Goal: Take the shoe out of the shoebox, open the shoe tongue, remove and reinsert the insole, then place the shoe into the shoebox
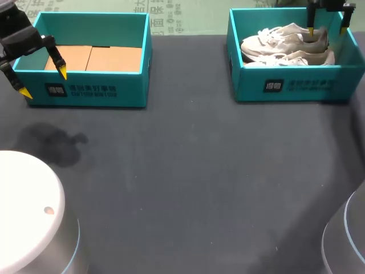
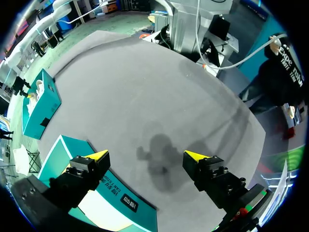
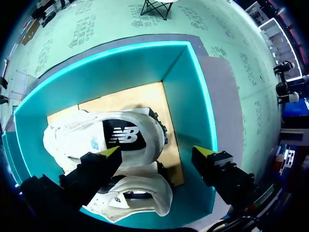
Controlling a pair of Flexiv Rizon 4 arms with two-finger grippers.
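Note:
Two white sneakers lie side by side in the teal shoebox [image 1: 296, 85] at the back right, one shoe [image 1: 285, 39] behind the other shoe [image 1: 291, 58]. My right gripper [image 1: 327, 29] hangs open just above their heel end, holding nothing. In the right wrist view this gripper [image 3: 157, 152] spreads over the logo-marked shoe [image 3: 111, 135], with the second shoe [image 3: 140, 193] nearer, inside the box wall [image 3: 188, 92]. My left gripper [image 1: 44, 83] stands open and empty at the front left corner of a second teal box [image 1: 91, 85]; in the left wrist view it [image 2: 147, 155] is over the dark table.
The left box shows only a brown cardboard floor [image 1: 100, 58]. The dark grey table [image 1: 188, 171] stretches between and in front of the boxes. White rounded robot bases sit at the front left [image 1: 28, 211] and front right [image 1: 351, 240].

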